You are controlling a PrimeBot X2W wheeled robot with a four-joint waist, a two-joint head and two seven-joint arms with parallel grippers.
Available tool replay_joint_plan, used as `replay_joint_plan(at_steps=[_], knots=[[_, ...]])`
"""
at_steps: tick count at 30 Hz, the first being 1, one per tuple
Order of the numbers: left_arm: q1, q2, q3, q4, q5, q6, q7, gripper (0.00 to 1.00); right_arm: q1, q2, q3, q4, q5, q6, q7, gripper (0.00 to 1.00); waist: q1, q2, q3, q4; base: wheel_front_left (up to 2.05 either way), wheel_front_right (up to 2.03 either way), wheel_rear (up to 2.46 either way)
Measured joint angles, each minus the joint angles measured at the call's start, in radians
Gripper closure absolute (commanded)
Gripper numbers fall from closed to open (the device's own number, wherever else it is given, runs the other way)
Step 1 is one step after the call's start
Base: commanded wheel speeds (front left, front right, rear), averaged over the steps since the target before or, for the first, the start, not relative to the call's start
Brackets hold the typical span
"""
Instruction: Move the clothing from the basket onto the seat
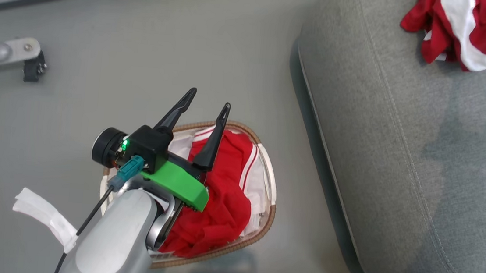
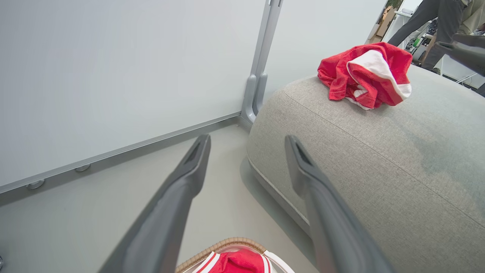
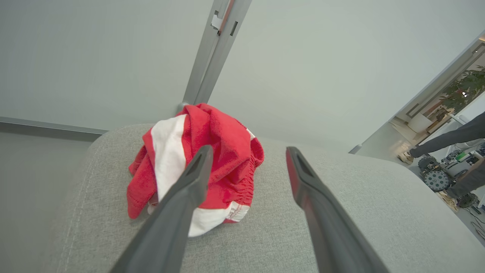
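At the left, the left gripper (image 1: 209,100) hangs with its 2 fingers spread wide and empty just above the basket (image 1: 260,237), which stands on the floor (image 1: 146,35) and holds a crumpled red garment (image 1: 224,196) with white stripes. To the right, on the seat (image 1: 398,167), 1 more red-and-white garment (image 1: 463,28) lies bunched up. The right gripper (image 3: 249,151) hovers just beside it, jaws apart and gripping nothing.

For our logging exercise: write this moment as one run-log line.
left gripper: open, over basket | right gripper: open, by garment on seat | more red clothing in basket
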Motion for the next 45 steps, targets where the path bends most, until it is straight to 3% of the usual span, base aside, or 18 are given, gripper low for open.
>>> replay_joint_plan(at_steps=[5, 12, 25, 37, 45], knots=[[0.043, -0.021, 0.065, 0.002, -0.013, 0.000, 0.000, 0.00, 0.004, 0.005, 0.051, 0.004, 0.016, 0.000, 0.000, 0.00, 0.0000, 0.0000, -0.083, 0.015, 0.00, 0.00, 0.00], [0.131, -0.034, 0.198, 0.022, -0.016, 0.000, 0.000, 0.00, 0.038, 0.070, 0.131, -0.006, 0.067, 0.000, 0.000, 0.00, -0.0001, 0.0000, -0.195, 0.046, 0.00, 0.00, 0.00], [0.309, -0.053, 0.405, 0.028, 0.012, 0.001, -0.001, 0.00, 0.293, 0.210, 0.188, -0.114, 0.134, 0.000, 0.000, 0.00, -0.0001, 0.0000, -0.317, 0.139, 0.00, 0.00, 0.00], [0.418, -0.057, 0.414, 0.015, -0.002, 0.007, -0.001, 0.00, 0.517, 0.228, 0.237, -0.227, 0.253, 0.000, 0.000, 0.00, -0.0001, 0.0000, -0.367, 0.196, 0.00, 0.00, 0.00], [0.432, -0.057, 0.407, 0.009, -0.009, 0.013, -0.001, 0.00, 0.569, 0.229, 0.252, -0.243, 0.280, 0.000, 0.000, 0.00, -0.0001, 0.0000, -0.387, 0.199, 0.00, 0.00, 0.00]])
